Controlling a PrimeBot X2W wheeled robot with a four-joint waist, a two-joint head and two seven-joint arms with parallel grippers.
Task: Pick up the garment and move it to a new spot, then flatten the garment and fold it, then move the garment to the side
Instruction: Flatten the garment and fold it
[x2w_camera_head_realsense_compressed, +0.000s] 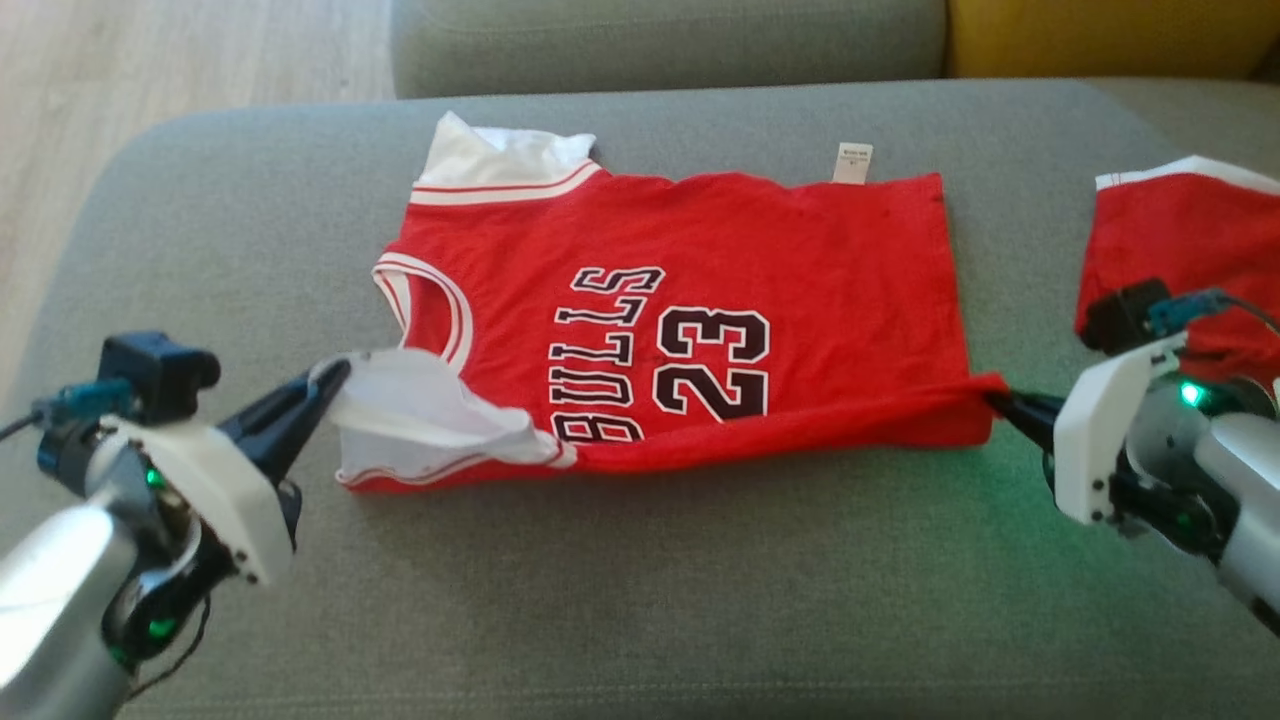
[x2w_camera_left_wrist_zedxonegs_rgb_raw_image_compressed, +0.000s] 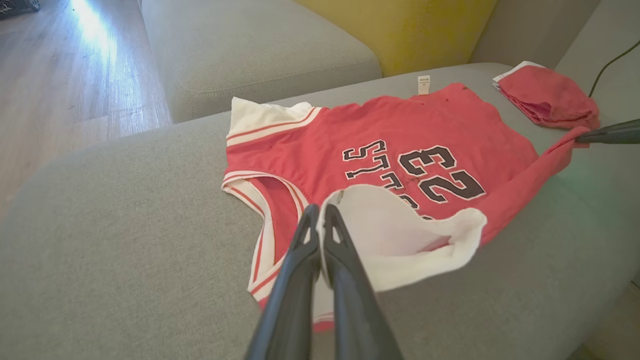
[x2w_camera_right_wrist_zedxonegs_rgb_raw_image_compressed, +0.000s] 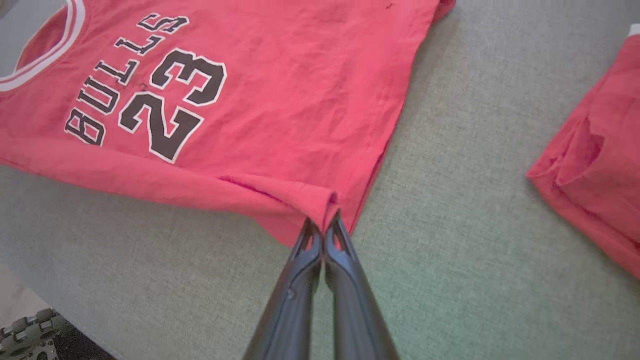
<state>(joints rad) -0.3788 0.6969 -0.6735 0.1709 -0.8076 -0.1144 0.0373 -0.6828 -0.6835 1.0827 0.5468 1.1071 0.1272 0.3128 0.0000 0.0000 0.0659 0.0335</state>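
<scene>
The basketball jersey (x2w_camera_head_realsense_compressed: 800, 260) is red, with "BULLS" and "23" in black characters outlined in white. Its armholes and neckline are edged in white bands with thin red stripes, and its turned-over flap (x2w_camera_head_realsense_compressed: 420, 410) shows a plain white inside. Its small label (x2w_camera_head_realsense_compressed: 853, 162) is white. The second garment (x2w_camera_head_realsense_compressed: 1190, 230) is the same red with a white band. The sofa seat (x2w_camera_head_realsense_compressed: 640, 600) is a grey-green weave, the cushion (x2w_camera_head_realsense_compressed: 1100, 35) mustard yellow, the floor (x2w_camera_head_realsense_compressed: 150, 80) pale wood grain. The left end effector (x2w_camera_head_realsense_compressed: 338, 372) and right end effector (x2w_camera_head_realsense_compressed: 997, 401) have black fingers, white brackets and small green lights.
</scene>
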